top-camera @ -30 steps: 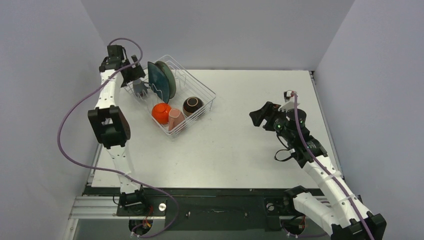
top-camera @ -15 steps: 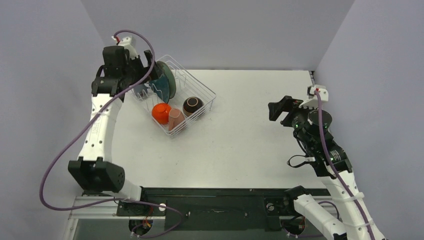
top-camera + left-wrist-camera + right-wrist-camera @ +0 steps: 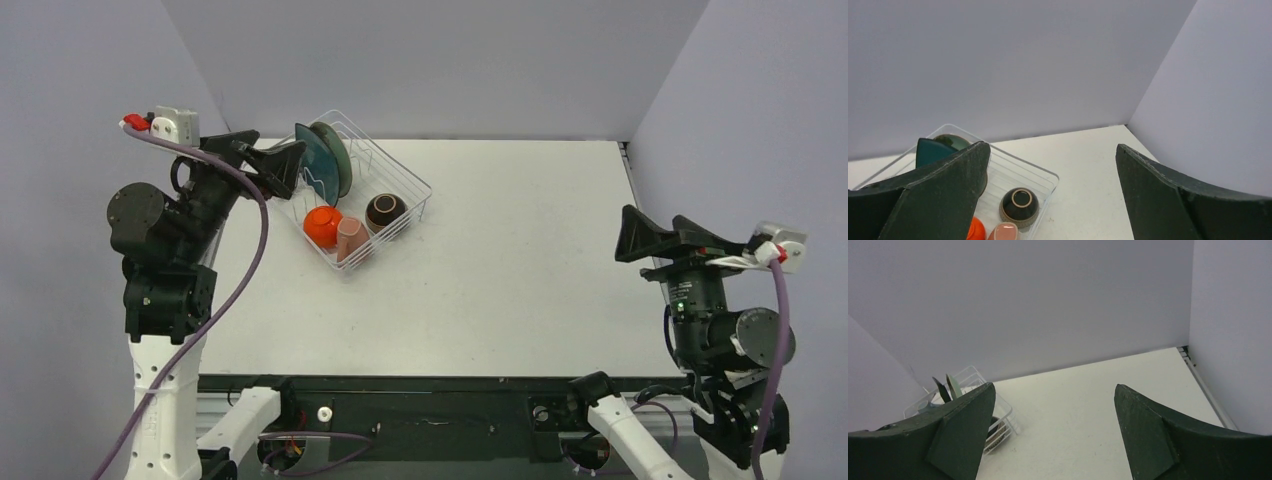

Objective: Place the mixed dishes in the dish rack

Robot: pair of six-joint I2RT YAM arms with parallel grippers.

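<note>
The white wire dish rack (image 3: 412, 186) stands at the table's back left. In it the dark-teal plate (image 3: 312, 163) and the pale-teal plate (image 3: 337, 155) stand upright. The orange-red bowl (image 3: 321, 225), the pink mug (image 3: 350, 238) and the brown bowl (image 3: 385, 212) lie upside down in front of them. The grey-blue mug is hidden. My left gripper (image 3: 285, 165) is open and empty, raised over the rack's left end. The left wrist view shows the brown bowl (image 3: 1019, 204) and rack rim (image 3: 1050, 175) below the left gripper (image 3: 1053, 150). My right gripper (image 3: 628, 240) is open and empty, high at the right.
Grey walls close in the table on the left, back and right. The right wrist view shows the right gripper (image 3: 1054, 390) open, the rack (image 3: 973, 376) far off at the left and a dark slot (image 3: 1188, 356) along the table's right edge.
Both arms have drawn back toward their bases and risen. The left gripper has left the rack's back-left corner. The right gripper has moved from mid-table to the right.
</note>
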